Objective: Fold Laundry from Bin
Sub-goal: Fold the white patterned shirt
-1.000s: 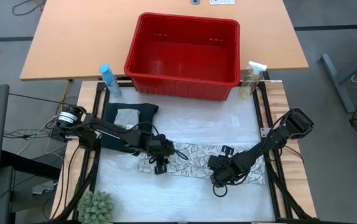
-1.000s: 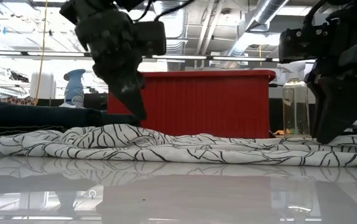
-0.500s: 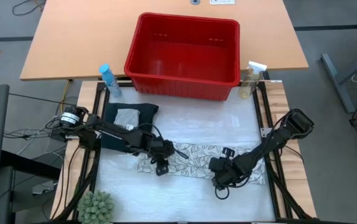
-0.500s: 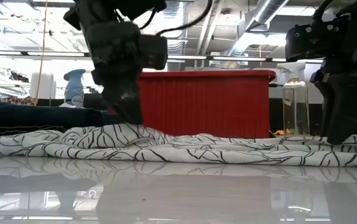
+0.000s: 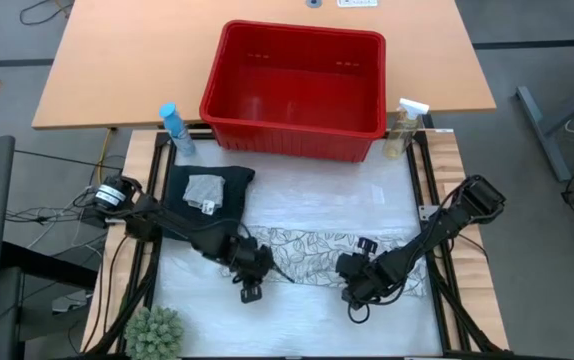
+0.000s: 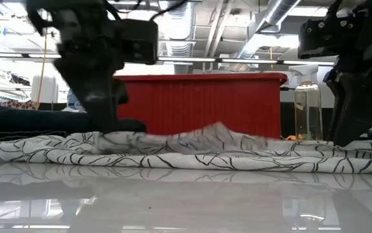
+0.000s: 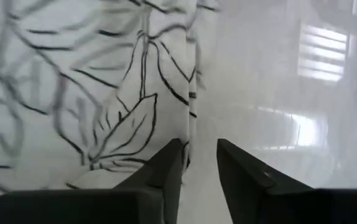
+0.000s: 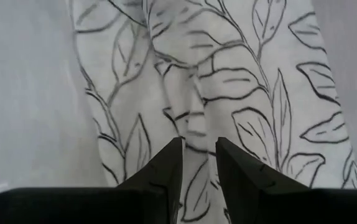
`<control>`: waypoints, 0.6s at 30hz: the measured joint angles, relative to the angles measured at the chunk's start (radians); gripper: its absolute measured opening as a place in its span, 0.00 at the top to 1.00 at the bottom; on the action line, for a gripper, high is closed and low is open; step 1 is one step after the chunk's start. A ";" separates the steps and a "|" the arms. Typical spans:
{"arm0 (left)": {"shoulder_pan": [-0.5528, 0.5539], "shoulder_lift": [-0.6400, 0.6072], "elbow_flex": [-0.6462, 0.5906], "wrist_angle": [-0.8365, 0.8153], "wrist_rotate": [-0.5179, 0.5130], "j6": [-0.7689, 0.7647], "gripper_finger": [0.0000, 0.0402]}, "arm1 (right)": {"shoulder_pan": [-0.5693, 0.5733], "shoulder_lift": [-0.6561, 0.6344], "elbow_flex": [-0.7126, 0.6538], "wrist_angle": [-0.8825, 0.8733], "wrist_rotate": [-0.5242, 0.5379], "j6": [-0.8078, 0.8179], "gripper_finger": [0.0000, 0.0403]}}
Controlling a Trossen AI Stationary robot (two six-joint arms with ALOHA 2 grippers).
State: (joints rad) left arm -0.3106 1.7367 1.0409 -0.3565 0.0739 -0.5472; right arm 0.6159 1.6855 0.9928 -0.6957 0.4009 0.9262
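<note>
Leftward and nearer the surface's front edge, the left fingers (image 5: 249, 283) now pinch the white leaf-print cloth (image 5: 312, 250), bunching it. Large red plastic bin (image 5: 297, 90) holds nothing visible. Dark trousers (image 5: 199, 200) carry a grey cloth (image 5: 205, 190). Right fingers (image 5: 359, 290) clamp the leaf-print cloth's other end.

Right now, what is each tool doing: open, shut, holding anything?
Left tool: narrow gap at the leaf-print cloth edge; grip cannot be told.
Right tool: pinched shut on that cloth.
</note>
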 joint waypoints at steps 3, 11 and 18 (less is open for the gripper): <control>-0.041 0.000 0.000 -0.001 -0.042 -0.037 0.81 | 0.006 0.000 0.000 0.014 0.028 -0.008 0.70; -0.082 0.000 0.000 -0.028 -0.116 -0.127 0.88 | -0.017 0.002 0.000 0.129 0.030 -0.116 0.70; -0.082 -0.031 0.008 -0.033 -0.106 -0.165 0.88 | -0.045 0.003 0.000 0.207 0.019 -0.193 0.70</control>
State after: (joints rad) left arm -0.3927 1.7057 1.0493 -0.3897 -0.0323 -0.7124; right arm 0.5706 1.6886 0.9924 -0.4890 0.4198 0.7334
